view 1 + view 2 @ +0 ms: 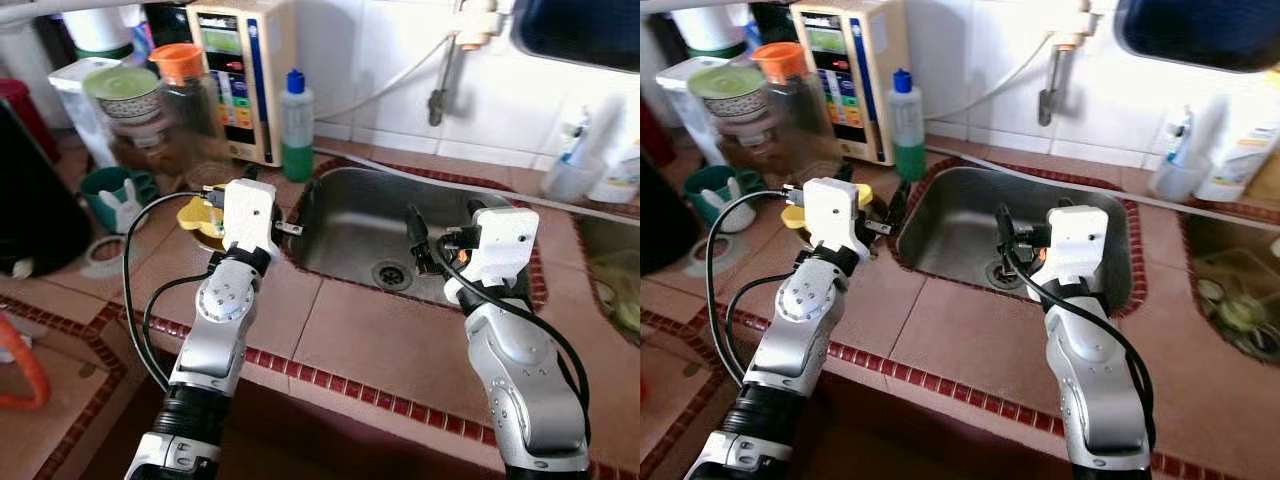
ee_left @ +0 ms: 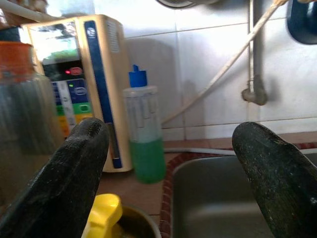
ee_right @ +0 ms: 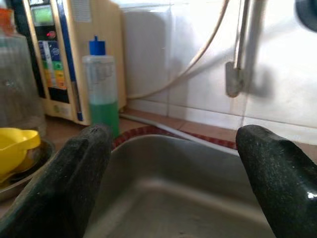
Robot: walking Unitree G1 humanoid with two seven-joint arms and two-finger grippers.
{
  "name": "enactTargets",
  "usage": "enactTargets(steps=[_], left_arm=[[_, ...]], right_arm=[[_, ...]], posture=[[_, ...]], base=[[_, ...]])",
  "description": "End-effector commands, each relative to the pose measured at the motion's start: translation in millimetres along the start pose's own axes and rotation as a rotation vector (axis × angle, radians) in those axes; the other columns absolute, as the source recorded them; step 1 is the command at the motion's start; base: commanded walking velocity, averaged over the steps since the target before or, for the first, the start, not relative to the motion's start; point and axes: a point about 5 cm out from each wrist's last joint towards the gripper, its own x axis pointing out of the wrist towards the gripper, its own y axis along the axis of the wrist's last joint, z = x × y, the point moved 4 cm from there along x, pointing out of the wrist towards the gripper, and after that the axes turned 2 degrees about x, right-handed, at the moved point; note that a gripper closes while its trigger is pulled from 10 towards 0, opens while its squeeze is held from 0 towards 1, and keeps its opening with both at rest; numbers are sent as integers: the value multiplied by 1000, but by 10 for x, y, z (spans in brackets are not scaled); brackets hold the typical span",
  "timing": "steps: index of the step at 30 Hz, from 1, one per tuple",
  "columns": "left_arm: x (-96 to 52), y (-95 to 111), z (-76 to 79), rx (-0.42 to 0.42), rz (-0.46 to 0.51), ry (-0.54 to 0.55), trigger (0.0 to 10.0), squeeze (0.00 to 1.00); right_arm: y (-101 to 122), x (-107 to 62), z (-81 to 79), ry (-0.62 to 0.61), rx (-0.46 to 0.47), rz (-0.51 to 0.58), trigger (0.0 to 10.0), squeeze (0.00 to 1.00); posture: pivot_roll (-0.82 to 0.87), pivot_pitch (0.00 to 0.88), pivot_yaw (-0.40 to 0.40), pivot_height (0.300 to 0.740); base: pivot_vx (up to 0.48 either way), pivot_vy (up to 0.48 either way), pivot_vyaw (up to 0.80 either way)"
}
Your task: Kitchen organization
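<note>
The left gripper point(image 2: 168, 173) hangs with its two black fingers point(image 2: 64, 168) spread wide and nothing between them, above the tiled counter point(image 1: 330, 340) just beside the left rim of the steel sink point(image 1: 350, 215). Directly below and ahead of it sits a shallow metal dish point(image 1: 205, 232) holding a yellow plastic piece point(image 2: 101, 215), probably a scoop or small cup; its exact shape cannot be told.

Beyond that, near the back edge of the counter, stands a clear bottle of green liquid point(image 1: 296, 128) with a blue cap, just beside a cream water purifier point(image 1: 245, 70).

The right gripper point(image 3: 173, 173) is likewise splayed and empty, hovering over the sink basin near the drain point(image 1: 392, 274).

If the bottle is the thing to tidy, it looks about half full, so moderately light, with thin plastic walls that would flex and may be slick if wet. A hold around the lower, filled part of the body seems safest, since a grip near the narrow cap would let it swing. The yellow piece would be light and stiff, best pinched at its rim.
</note>
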Motion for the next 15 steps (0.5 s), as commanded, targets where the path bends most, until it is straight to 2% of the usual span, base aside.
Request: enactTargets(steps=[1, 2, 7, 15], left_arm=[[21, 66, 28, 23, 25, -13, 10000, 0], [21, 71, 32, 27, 27, -16, 10000, 0], [10, 68, 34, 41, 25, -23, 10000, 0], [-153, -73, -181, 120, -22, 23, 10000, 0]], right_arm=[[38, 9, 32, -19, 3, 15, 10000, 0], [39, 10, 36, -20, 3, 15, 10000, 0], [44, 18, 70, -35, 9, 17, 10000, 0], [8, -35, 104, -32, -7, -5, 10000, 0]], posture=[[64, 0, 26, 740], [64, 0, 26, 740], [68, 0, 24, 740], [79, 0, 14, 740]], base=[[0, 0, 688], [0, 0, 594], [0, 0, 0], [0, 0, 0]])
